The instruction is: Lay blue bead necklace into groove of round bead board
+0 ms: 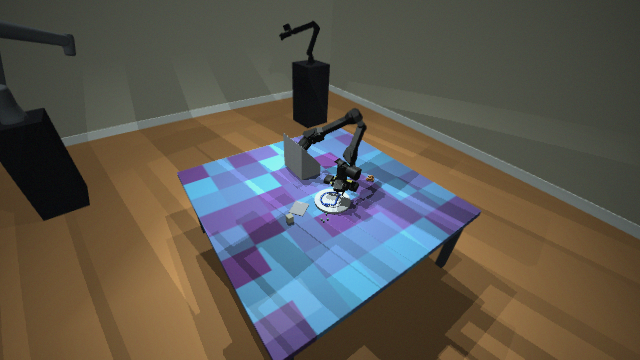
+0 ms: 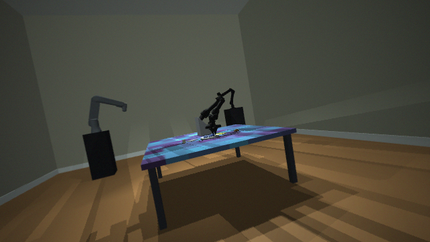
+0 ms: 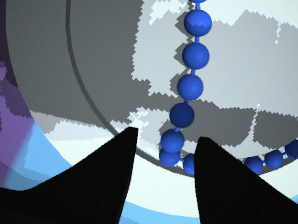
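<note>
The round white bead board (image 1: 320,205) (image 2: 205,137) (image 3: 100,50) lies near the middle of the table. The blue bead necklace (image 1: 330,199) (image 3: 196,23) lies on the board. In the wrist view one strand runs up across the board's face and another curves along the groove at the lower right. My gripper (image 1: 340,192) (image 2: 213,132) (image 3: 167,142) is low over the board's edge. Its fingers are partly drawn in and straddle the bend of the necklace. Clear gaps show between the beads and the left finger only.
A grey upright wedge panel (image 1: 300,157) stands behind the board. A flat grey square (image 1: 299,208), a small pale cube (image 1: 289,219) and a few tiny dark beads (image 1: 324,218) lie left and in front. A small orange object (image 1: 370,177) lies to the right.
</note>
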Motion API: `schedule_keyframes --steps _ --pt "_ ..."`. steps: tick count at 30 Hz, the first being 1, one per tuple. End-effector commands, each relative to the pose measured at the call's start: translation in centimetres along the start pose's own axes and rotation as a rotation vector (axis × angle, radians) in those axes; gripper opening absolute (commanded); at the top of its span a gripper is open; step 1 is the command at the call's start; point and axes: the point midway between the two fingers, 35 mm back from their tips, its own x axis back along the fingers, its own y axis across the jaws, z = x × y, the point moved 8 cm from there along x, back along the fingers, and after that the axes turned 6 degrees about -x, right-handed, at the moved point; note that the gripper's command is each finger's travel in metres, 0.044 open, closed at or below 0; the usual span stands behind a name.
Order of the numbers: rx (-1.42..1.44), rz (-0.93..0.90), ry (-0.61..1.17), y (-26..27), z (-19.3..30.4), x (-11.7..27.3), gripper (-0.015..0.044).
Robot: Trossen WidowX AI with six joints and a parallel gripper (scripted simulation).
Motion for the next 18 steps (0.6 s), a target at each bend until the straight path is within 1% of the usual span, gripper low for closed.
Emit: schedule_keyframes --steps 1,4,8,9,18 --pt "-0.009 0.006 0.002 -0.18 -0.01 -0.56 0.0120" --pt "-0.009 0.006 0.002 -0.18 -0.01 -0.56 0.0120" --pt "-0.002 0.003 0.002 -0.10 0.02 -0.32 0.0015" --pt "-0.002 0.003 0.002 -0.10 0.02 -0.32 0.0000" --pt "-0.002 0.003 0.002 -0.10 0.02 -0.32 0.0000"
